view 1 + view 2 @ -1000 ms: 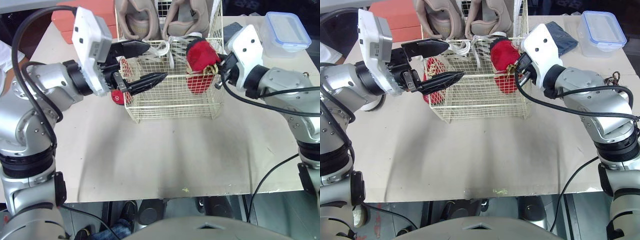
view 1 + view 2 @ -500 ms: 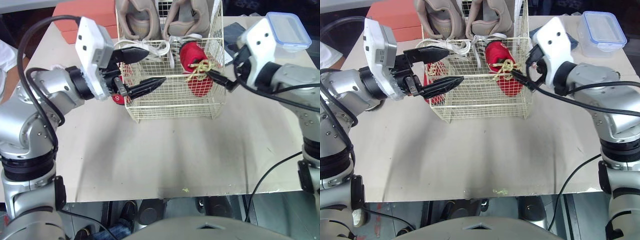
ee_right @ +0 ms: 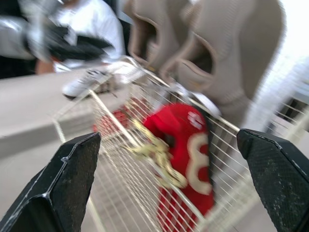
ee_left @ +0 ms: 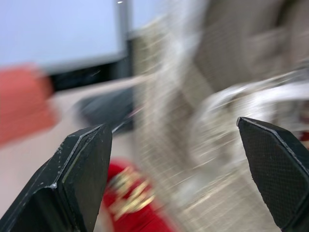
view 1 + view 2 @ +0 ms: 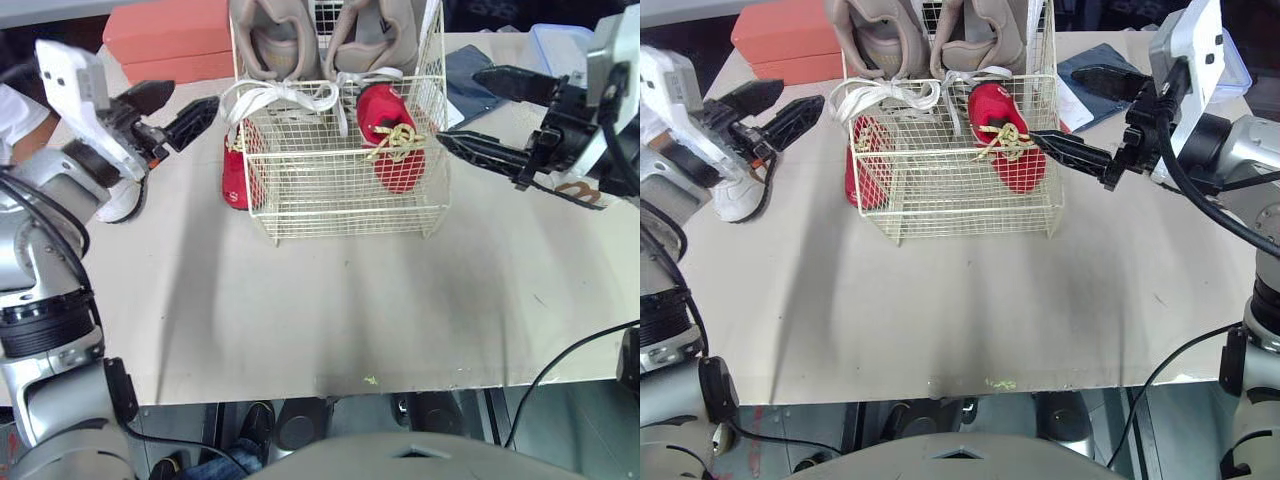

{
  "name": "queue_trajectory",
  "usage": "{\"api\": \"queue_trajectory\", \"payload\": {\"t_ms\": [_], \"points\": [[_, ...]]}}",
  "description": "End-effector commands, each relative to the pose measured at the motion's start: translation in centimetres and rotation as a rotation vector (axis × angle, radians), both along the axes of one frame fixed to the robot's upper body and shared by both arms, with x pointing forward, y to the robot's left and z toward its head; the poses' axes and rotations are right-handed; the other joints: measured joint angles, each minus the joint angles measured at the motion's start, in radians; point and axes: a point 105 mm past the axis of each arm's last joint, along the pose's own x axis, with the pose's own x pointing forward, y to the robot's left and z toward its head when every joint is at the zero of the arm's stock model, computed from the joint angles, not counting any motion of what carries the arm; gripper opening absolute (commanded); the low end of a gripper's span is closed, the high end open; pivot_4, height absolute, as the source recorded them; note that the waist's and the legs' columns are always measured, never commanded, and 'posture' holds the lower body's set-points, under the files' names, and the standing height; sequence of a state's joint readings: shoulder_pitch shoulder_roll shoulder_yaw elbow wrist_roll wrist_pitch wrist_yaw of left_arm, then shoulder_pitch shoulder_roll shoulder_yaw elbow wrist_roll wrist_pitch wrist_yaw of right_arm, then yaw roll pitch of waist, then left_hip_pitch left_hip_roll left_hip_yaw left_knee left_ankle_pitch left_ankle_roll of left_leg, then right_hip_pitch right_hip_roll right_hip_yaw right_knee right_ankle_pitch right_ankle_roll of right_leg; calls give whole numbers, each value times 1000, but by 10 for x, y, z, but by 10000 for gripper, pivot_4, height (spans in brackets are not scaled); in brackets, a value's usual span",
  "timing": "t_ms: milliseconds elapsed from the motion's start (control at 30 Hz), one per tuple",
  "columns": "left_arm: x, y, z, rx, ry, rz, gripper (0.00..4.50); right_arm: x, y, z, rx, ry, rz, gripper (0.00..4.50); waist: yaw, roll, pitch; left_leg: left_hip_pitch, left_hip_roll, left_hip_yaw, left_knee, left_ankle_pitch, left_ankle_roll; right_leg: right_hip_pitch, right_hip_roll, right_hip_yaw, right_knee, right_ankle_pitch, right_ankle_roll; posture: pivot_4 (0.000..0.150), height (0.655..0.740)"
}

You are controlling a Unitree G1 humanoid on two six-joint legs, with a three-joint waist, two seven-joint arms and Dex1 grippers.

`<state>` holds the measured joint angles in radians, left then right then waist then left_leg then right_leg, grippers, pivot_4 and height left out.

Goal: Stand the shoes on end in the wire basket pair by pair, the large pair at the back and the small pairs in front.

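The wire basket (image 5: 345, 195) stands mid-table. A large beige pair (image 5: 300, 35) stands on end at its back. One small red shoe (image 5: 392, 140) with a yellow lace stands in its front right part, also seen as the red shoe (image 3: 186, 145) in the right wrist view. A second red shoe (image 5: 234, 170) is at the basket's left wall; I cannot tell if it is inside. White laces (image 5: 280, 95) drape over the rim. A white shoe (image 5: 735, 195) lies on the table at the left. My left gripper (image 5: 190, 102) is open, left of the basket. My right gripper (image 5: 460, 106) is open and empty, right of it.
An orange-red box (image 5: 165, 30) sits at the back left. A dark blue item (image 5: 470, 75) and a clear plastic box (image 5: 560, 40) lie at the back right. A brown cord (image 5: 575, 190) lies under my right arm. A person in white (image 3: 96, 24) is at the table's left side.
My right gripper opened, let go of the red shoe, which now stands in the basket, and drew back to the right. My left gripper pulled away from the basket to the left.
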<state>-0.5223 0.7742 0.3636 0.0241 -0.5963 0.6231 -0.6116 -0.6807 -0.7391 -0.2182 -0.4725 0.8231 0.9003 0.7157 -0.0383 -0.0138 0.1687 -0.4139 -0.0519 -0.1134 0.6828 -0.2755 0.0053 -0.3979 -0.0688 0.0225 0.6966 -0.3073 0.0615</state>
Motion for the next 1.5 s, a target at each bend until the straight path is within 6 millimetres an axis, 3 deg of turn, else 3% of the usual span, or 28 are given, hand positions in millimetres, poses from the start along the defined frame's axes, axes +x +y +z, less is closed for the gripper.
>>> {"api": "queue_trajectory", "payload": {"t_ms": [33, 167, 367, 667, 933, 967, 1000, 1100, 1200, 1300, 1433, 1500], "points": [[15, 6, -11, -34, 36, 63, 45000, -10, 3, 11, 24, -67, 29, 44685, 2, 0, 0, 0, 0, 0, 0, 0, 0, 0, 0, 0, 0, 0, 0, 1500, 7400], [46, -1, -35, -80, 137, 83, 45000, -15, 10, 5, -7, -57, 68, 44685, 12, -1, 0, -1, -1, -2, 1, 0, 0, 0, -1, -2, 0, 0, 0, 1500, 7400], [75, 7, -50, -78, 220, 149, 45000, -25, 12, 1, -28, -58, 103, 44685, -3, -2, -1, -1, -3, -2, 1, 0, 0, 0, -1, -2, 1, 0, 0, 1500, 7400], [82, -11, -76, -96, 364, 59, 45000, -34, 13, 3, -26, -85, 117, 44685, -3, -2, -1, -1, -4, -3, 1, 0, 0, 0, -1, -3, 1, 0, 0, 1500, 7400], [72, 11, -72, -105, 350, 141, 7512, -31, 13, 4, -22, -93, 111, 45000, -5, -2, -1, -1, -4, -4, 1, 0, 0, 0, -2, -2, 1, 0, 0, 1500, 7400], [70, 15, -69, -98, 330, 159, 4553, -31, 13, 5, -21, -94, 112, 45000, -7, -2, -1, -1, -4, -4, 1, 0, 0, 0, -2, -2, 1, 0, 0, 1500, 7400], [68, 19, -64, -90, 291, 183, 963, -30, 14, 5, -17, -95, 115, 45000, -7, -2, -1, -1, -3, -4, 1, 0, 0, -1, -2, -1, 1, 0, 0, 1500, 7400], [60, 27, -32, -85, 121, 246, 680, -28, 14, 5, -11, -97, 120, 45000, -10, -2, -1, -1, -3, -4, 1, 0, 0, -3, -2, 2, 2, 0, 0, 1500, 7400], [44, 27, 16, -60, -143, 286, 678, -26, 14, 8, 8, -108, 117, 45000, -4, -4, 0, -2, -3, -4, 1, 0, 0, -4, -2, 2, 2, 0, 0, 1500, 7400], [9, 14, 81, -162, -478, 257, 677, -24, 15, 11, 38, -112, 124, 45000, 7, -6, -1, -3, -3, -6, 2, 0, 0, -4, -2, 1, 1, 0, 0, 1500, 7400], [-36, -23, 136, -235, -762, 81, 676, -20, 23, 14, 78, -110, 149, 45000, 9, -7, -1, -3, -4, -5, 2, 0, 0, -3, -3, 1, 0, 0, 0, 1500, 7400], [-52, -42, 153, -285, -833, -21, 676, -18, 27, 18, 103, -113, 165, 45000, 9, -7, -1, -3, -4, -5, 2, 0, 0, -3, -3, 0, 1, 0, 0, 1500, 7400]]}}
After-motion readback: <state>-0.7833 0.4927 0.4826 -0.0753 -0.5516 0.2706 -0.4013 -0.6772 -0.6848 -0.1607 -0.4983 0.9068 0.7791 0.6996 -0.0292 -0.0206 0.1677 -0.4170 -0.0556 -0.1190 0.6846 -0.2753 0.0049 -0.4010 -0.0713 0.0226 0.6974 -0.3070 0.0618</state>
